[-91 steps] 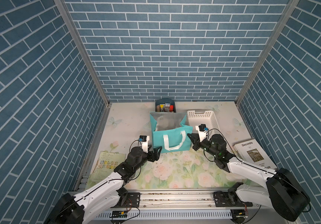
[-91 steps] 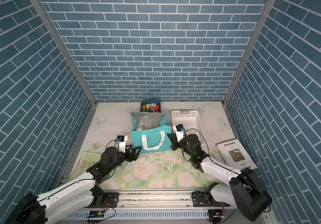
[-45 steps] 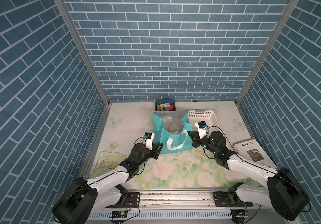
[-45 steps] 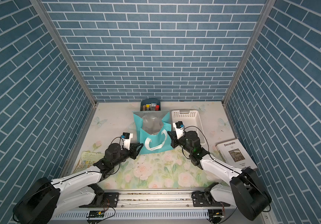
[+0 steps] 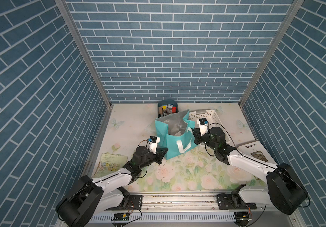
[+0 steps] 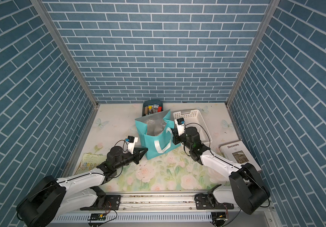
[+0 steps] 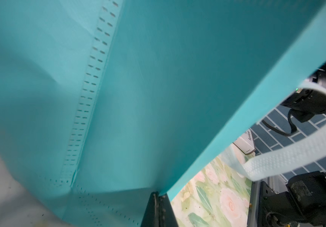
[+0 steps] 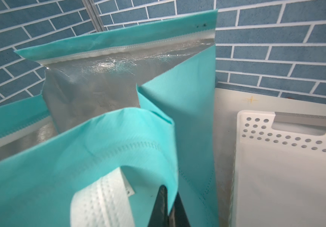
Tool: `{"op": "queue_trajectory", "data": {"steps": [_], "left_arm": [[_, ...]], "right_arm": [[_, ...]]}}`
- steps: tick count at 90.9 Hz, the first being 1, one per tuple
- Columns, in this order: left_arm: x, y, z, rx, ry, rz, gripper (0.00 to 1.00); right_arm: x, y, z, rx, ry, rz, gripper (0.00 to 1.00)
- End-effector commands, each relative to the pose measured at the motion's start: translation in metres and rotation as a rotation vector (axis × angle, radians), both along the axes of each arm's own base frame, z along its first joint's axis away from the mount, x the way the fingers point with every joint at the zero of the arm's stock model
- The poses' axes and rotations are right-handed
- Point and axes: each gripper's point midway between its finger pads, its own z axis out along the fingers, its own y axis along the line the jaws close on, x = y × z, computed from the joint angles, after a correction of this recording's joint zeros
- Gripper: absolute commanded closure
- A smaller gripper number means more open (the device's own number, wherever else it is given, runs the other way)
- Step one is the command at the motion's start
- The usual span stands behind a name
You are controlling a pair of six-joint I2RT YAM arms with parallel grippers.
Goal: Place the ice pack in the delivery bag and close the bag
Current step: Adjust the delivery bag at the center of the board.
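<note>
Top views, both alike: I see a pale table (image 5: 130,121) walled on three sides by blue brick, its near half covered by a rose-print mat (image 5: 177,173). The bag (image 5: 175,142), teal with silver lining, stands upright at the middle of the table with its mouth open, between my two arms. A white strap (image 5: 181,146) hangs down its near face. I cannot tell the ice pack from the crumpled lining inside.

A white basket (image 5: 201,113) sits just beside the bag, to its right and a little further back. A book (image 5: 256,151) titled "Decorate" lies near the table's right edge. A printed sheet (image 5: 111,163) lies at the left edge. A small dark bin (image 5: 167,101) of bits stands against the back wall, behind the bag.

The left gripper (image 5: 164,152) is low at the bag's near left corner. In the left wrist view its jaws are pressed together on the teal fabric edge. The right gripper (image 5: 194,135) is up at the bag's right rim. In the right wrist view its jaws pinch the folded rim.
</note>
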Motion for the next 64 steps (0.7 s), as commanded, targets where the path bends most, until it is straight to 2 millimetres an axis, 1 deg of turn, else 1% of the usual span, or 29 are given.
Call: {"op": "queue_trajectory", "data": {"steps": [1, 6, 8, 12, 15, 20, 32, 36, 40, 50, 58, 64], "left_arm": [[0.004, 0.012, 0.013, 0.004, -0.053, 0.073, 0.84], [0.008, 0.023, 0.020, 0.017, -0.081, 0.133, 0.75], [0.010, 0.028, 0.019, 0.030, -0.080, 0.159, 0.71], [0.013, 0.038, 0.020, 0.044, -0.089, 0.216, 0.59], [0.014, 0.044, 0.022, 0.048, -0.101, 0.248, 0.56], [0.016, 0.054, 0.024, 0.060, -0.110, 0.299, 0.53], [0.024, 0.071, 0.025, 0.082, -0.113, 0.400, 0.32], [0.028, 0.076, 0.021, 0.109, -0.096, 0.438, 0.25], [0.032, 0.079, 0.019, 0.130, -0.086, 0.456, 0.22], [0.041, 0.083, 0.013, 0.157, -0.052, 0.472, 0.19], [0.044, 0.087, 0.011, 0.129, -0.035, 0.469, 0.17], [0.044, 0.088, 0.015, 0.082, -0.045, 0.453, 0.17]], "right_arm": [[-0.001, -0.004, 0.002, 0.020, -0.003, -0.003, 1.00], [-0.002, -0.003, 0.003, 0.022, -0.003, 0.008, 1.00], [-0.003, -0.002, 0.003, 0.022, -0.004, 0.013, 1.00], [-0.004, -0.001, 0.003, 0.024, -0.004, 0.020, 1.00], [-0.004, -0.001, 0.004, 0.025, -0.006, 0.022, 1.00], [-0.005, -0.001, 0.004, 0.027, -0.006, 0.024, 1.00], [-0.007, 0.000, 0.001, 0.028, -0.001, 0.035, 1.00], [-0.007, 0.000, 0.001, 0.028, 0.001, 0.037, 1.00], [-0.008, 0.001, 0.001, 0.029, 0.001, 0.043, 1.00], [-0.008, -0.001, 0.002, 0.025, -0.001, 0.036, 1.00], [-0.007, -0.005, 0.003, 0.023, -0.007, 0.021, 1.00], [-0.007, -0.006, 0.005, 0.026, -0.012, 0.015, 1.00]]}}
